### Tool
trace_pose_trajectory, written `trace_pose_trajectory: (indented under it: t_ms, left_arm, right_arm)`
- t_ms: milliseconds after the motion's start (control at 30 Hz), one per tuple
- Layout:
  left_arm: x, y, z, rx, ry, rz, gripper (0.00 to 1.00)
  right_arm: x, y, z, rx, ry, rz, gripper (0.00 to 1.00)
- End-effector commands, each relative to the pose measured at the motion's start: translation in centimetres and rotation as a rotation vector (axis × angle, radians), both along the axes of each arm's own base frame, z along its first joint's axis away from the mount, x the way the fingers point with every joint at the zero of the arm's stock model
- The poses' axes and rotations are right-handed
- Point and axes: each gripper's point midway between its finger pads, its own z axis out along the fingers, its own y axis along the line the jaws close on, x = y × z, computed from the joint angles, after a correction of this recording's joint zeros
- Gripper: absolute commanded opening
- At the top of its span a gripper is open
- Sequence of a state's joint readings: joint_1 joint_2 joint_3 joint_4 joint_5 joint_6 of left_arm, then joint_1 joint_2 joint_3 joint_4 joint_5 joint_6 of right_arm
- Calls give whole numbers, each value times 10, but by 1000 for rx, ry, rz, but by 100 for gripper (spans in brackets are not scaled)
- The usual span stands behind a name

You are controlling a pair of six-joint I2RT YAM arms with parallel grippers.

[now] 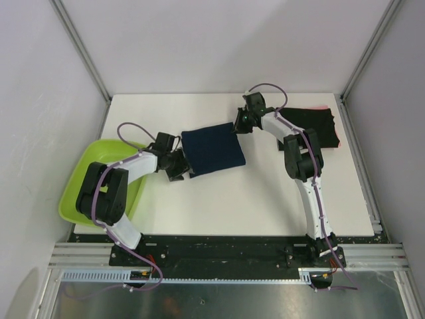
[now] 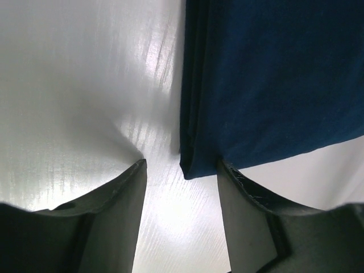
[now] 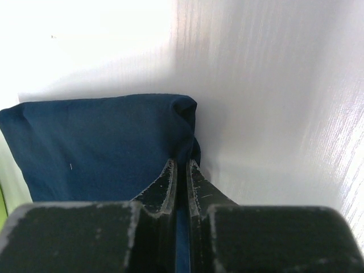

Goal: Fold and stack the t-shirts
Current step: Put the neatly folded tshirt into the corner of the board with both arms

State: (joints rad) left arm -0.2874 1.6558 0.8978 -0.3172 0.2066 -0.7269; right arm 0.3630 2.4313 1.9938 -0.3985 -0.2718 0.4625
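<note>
**Transfer stage; positions given relative to the navy shirt.** The navy shirt (image 1: 212,149), folded to a compact rectangle, lay at a slant on the table (image 1: 252,199). To its near left sat the green tub (image 1: 80,179), at the table's left edge.

At the shirt's near-left corner the left claw (image 2: 181,187) stood with jaws apart. The layered corner lay between the fingers but was not pinched. At the far-right corner the right claw (image 3: 181,170) was closed tight on the cloth, a sliver of blue showing between its fingers.

Beyond and to the right, well apart, the black shirt (image 1: 312,123) lay folded flat, with a pink edge (image 1: 323,107) peeping from beneath its far side.

Folding of the navy shirt appeared complete, so the step in hand was judged to be carrying it to the stack. The next move calls for the left claw to close on its corner so both corners rise together, then travel right and away onto the black shirt.

Bare tabletop lay to the near right of the navy shirt. The right arm's elbow hung over the black shirt's near side. That shirt sat close to the table's right edge, leaving little margin there.
</note>
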Motion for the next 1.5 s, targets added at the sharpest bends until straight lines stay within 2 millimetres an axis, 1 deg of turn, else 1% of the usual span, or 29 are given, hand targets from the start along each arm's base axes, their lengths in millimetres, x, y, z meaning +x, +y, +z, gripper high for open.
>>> trace_pose_trajectory:
  t_ms: [0,133,233,500,600,700,733,833,1033,1167,1300,1467]
  left_arm:
    - [-3,-7,1,22,9,14,56]
    - [-6,-11,-7,35,36,44,50]
    - [-3,-15,-8,31,45,62,45]
    - [13,-12,4,59,-12,125,32]
    - [16,-15,14,54,-41,115,21]
    - [23,-17,28,52,-91,90,5]
    - [25,-18,34,52,-110,79,2]
    - [33,-20,53,55,-172,52,0]
    - [45,-27,93,39,-278,5,0]
    - [50,-32,108,35,-310,-19,0]
    - [54,-39,122,27,-342,-38,0]
    - [60,-48,138,19,-380,-57,0]
  right_arm:
    - [0,0,9,-16,-15,-24,0]
    - [0,-3,12,-26,-24,-35,0]
    - [-1,-5,15,-34,-29,-44,0]
    - [-3,-9,31,-67,-65,-58,0]
    - [-2,-12,38,-79,-82,-67,0]
    - [-1,-14,47,-94,-107,-76,0]
    - [-1,-15,52,-103,-118,-80,0]
    - [-1,-16,70,-144,-168,-89,0]
    - [-5,-20,106,-248,-273,-123,0]
    - [-8,-19,122,-257,-304,-126,0]
    - [-10,-22,132,-273,-324,-136,0]
    - [-8,-39,150,-296,-349,-177,0]
